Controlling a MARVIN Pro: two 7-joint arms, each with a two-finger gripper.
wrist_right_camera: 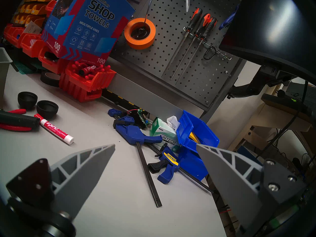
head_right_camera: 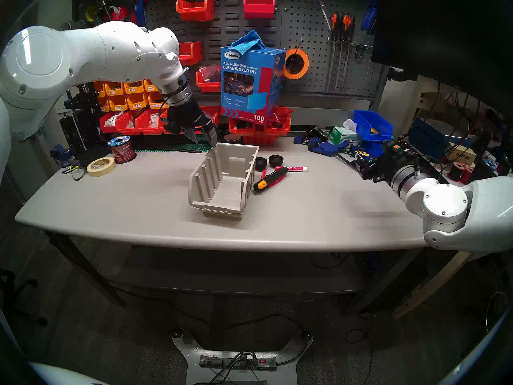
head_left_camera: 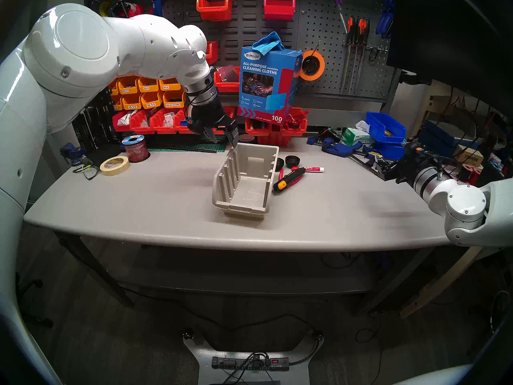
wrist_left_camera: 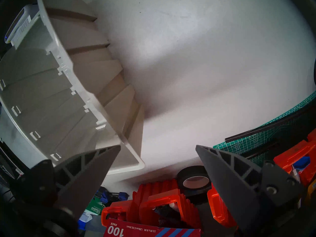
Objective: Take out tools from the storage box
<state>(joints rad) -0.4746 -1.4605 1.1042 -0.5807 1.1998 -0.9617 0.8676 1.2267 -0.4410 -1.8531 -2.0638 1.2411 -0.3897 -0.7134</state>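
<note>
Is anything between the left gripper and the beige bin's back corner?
Nothing visible. The left gripper, open, hangs just above the beige bin at its back left corner; the bin looks empty.

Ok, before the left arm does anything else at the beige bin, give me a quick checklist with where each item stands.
1. Beige bin empty: ok, bare floor.
2. Expo marker, two black cups, black tool with yellow marks and red-handled tool out on the table: ok.
3. Left gripper open, holding nothing: ok.
4. Left gripper clear of the bin's back corner: cannot tell.
5. Right gripper open, away from the bin: ok.
</note>
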